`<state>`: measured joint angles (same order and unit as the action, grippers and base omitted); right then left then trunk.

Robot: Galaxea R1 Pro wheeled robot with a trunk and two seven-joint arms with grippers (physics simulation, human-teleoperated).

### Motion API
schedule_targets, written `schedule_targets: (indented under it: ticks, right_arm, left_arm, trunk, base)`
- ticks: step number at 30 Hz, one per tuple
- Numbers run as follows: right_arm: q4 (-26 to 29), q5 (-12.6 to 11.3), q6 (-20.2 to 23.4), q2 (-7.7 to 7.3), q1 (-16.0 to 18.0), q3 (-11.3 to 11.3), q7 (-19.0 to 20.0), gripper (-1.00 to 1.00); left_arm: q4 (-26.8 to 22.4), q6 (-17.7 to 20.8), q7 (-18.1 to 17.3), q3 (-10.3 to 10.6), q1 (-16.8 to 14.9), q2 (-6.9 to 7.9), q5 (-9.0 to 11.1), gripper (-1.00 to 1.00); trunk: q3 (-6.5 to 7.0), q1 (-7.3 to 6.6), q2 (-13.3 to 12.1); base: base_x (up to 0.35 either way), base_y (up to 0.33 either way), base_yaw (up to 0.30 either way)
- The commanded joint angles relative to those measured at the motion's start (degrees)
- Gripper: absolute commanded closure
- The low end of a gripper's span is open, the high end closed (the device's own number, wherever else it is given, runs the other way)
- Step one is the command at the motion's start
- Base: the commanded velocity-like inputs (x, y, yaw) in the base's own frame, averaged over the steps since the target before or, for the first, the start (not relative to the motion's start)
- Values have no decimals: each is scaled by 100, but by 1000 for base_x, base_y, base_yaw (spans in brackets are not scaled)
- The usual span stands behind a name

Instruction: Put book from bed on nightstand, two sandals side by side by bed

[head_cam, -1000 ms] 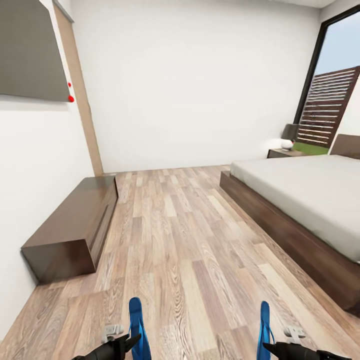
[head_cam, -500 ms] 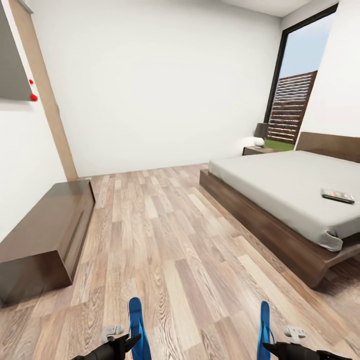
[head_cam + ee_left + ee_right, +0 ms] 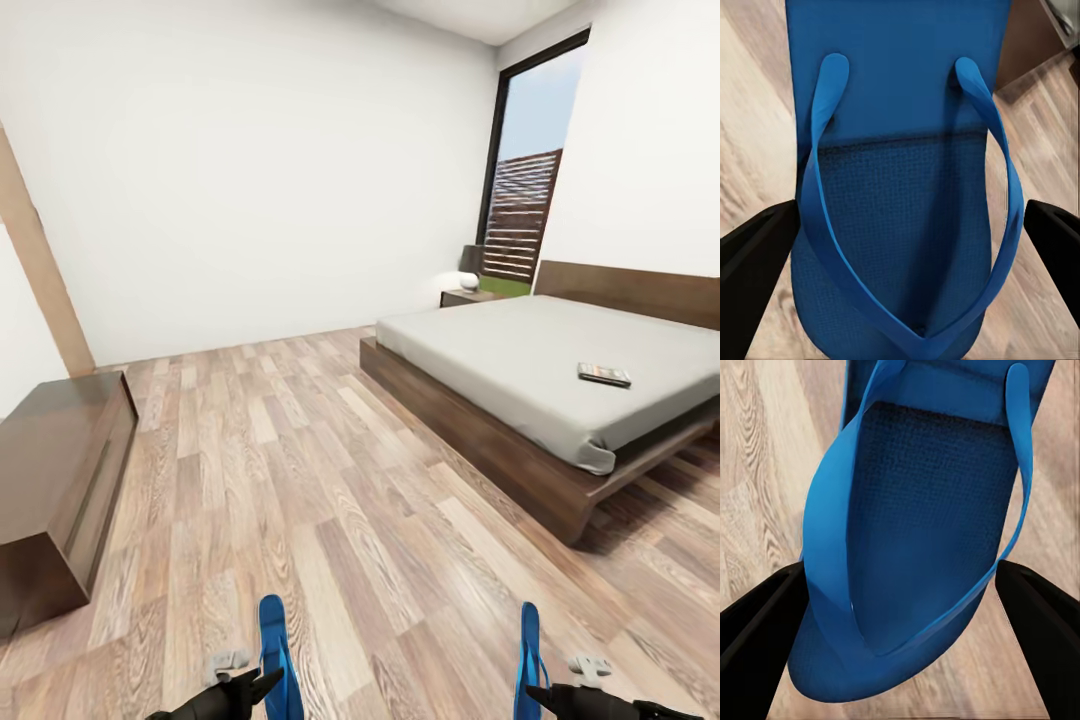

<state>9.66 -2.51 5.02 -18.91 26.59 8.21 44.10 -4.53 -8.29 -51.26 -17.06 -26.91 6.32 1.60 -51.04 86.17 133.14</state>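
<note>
Left end effector (image 3: 262,682) clamps one blue sandal (image 3: 276,655), right end effector (image 3: 532,690) clamps the other sandal (image 3: 529,658), both held above the wood floor (image 3: 300,480). Book (image 3: 604,375) lies on the bed (image 3: 520,350) mattress near its foot corner. Nightstand (image 3: 466,296) beside the headboard, by the window (image 3: 520,200)

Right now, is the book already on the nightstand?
No, the book lies on the bed, near its foot end, far from the nightstand by the window.
</note>
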Motion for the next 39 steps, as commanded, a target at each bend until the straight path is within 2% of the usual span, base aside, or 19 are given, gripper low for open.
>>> schedule_targets:
  ticks: [1, 39]
  right_arm:
    - [1, -30, 52, 1, 4, 32, 20, 100]
    - [1, -31, 52, 1, 4, 32, 15, 100]
  left_arm:
    - [5, -24, -15, 10, -2, 2, 16, 100]
    - [5, -24, -15, 10, -1, -7, 16, 100]
  trunk:
    - [-6, -1, 2]
    - [-6, -1, 2]
  base:
    - [0, 0, -284]
    - [0, 0, -284]
